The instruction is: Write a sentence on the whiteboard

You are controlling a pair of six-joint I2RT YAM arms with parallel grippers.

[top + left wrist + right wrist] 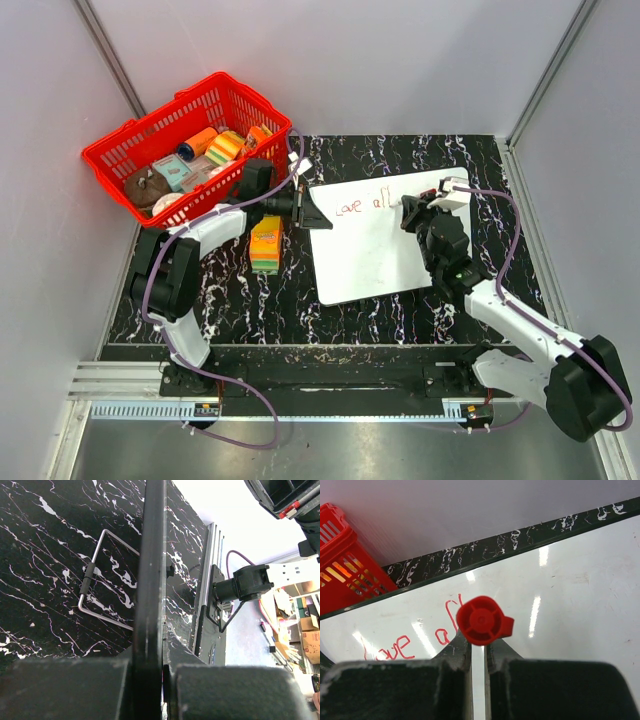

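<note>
The whiteboard (380, 255) is held tilted over the black marbled table, right of centre. On its top part stands the sentence (365, 205) in thin red marker, reading "Love all". My left gripper (305, 208) is shut on the whiteboard's left edge; the left wrist view shows the dark rim (150, 580) edge-on between the jaws of that gripper (167, 680). My right gripper (410, 215) hangs over the board's upper right, shut on a pen with a red cap (482, 621). In the right wrist view the red words (395, 649) lie left of the right gripper (477, 647) on the glossy whiteboard (570, 605).
A red basket (112, 160) with several small items stands at the back left. A stack of orange, yellow and green sponges (265, 243) lies between the basket and the board. A bent metal wire (100, 580) lies against the marbled surface. Grey walls close in three sides.
</note>
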